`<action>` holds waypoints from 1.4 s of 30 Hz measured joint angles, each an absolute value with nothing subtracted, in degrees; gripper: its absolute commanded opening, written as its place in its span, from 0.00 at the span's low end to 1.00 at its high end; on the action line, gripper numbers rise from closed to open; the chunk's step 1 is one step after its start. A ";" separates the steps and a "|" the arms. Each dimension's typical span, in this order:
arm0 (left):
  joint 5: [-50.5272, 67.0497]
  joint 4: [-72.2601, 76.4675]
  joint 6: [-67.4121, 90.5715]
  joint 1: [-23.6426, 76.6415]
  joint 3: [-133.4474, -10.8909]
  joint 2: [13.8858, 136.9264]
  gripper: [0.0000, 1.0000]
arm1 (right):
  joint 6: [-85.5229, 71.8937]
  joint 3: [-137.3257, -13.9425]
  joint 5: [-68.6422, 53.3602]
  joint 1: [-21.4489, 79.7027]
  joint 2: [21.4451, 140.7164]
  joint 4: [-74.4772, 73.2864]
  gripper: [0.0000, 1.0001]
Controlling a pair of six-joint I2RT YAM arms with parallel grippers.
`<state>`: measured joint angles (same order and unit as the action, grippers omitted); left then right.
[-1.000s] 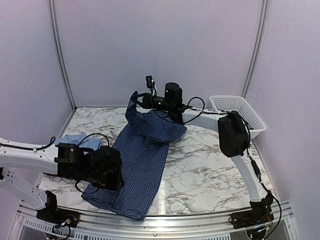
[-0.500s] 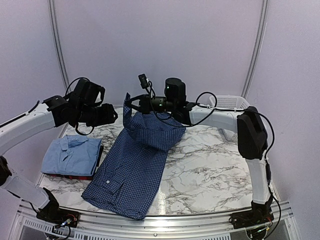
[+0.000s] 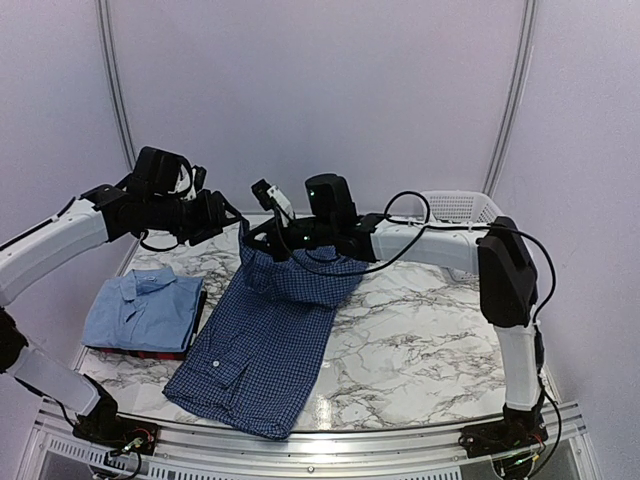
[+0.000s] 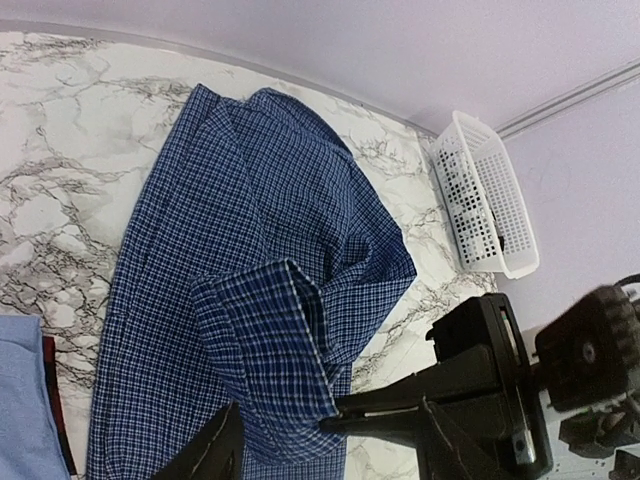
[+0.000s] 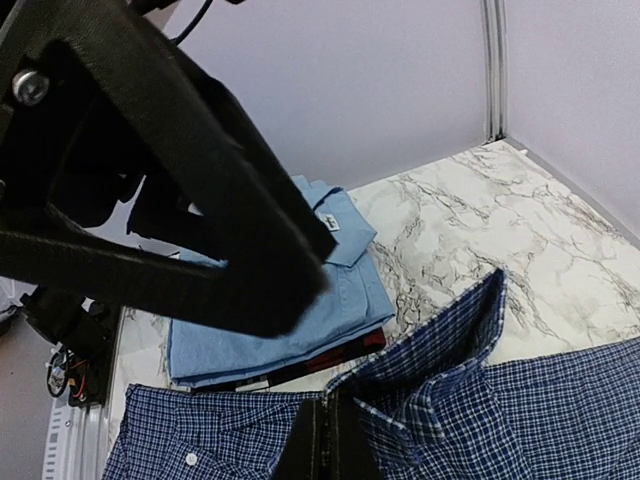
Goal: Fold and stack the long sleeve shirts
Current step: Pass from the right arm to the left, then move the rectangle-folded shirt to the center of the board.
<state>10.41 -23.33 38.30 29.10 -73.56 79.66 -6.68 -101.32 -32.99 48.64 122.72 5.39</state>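
The navy fine-check shirt (image 3: pixel 265 340) lies lengthwise on the marble table (image 3: pixel 420 340), its upper part folded over. One sleeve cuff (image 4: pixel 270 340) is lifted off the table. My right gripper (image 3: pixel 252 234) is shut on that cuff's edge, which the right wrist view shows as navy cloth around the closed fingertips (image 5: pixel 328 440). My left gripper (image 3: pixel 232 216) hovers just left of the cuff, open, with the cuff and the right gripper (image 4: pixel 345 412) between its spread fingers (image 4: pixel 208 455). A folded light blue shirt (image 3: pixel 145 310) tops a stack with a dark red shirt (image 3: pixel 150 353) under it.
A white lattice basket (image 3: pixel 470 212) stands at the back right against the wall. The folded stack sits at the front left near the table's edge. A dark red layer (image 5: pixel 250 383) peeks out at the stack's bottom. Pale walls close in on three sides.
My left arm rose from low over the shirt's front left and swung up beside the raised cuff, its jaws widening. The right gripper carried the cuff slightly left and lower.
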 measured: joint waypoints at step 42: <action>5.63 -22.41 37.04 28.64 -67.13 76.18 0.00 | -16.21 -73.52 -15.90 31.09 102.67 3.16 0.44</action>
<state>5.63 -22.41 37.04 28.64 -67.13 76.18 -16.21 -73.52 -15.90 31.09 102.67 3.16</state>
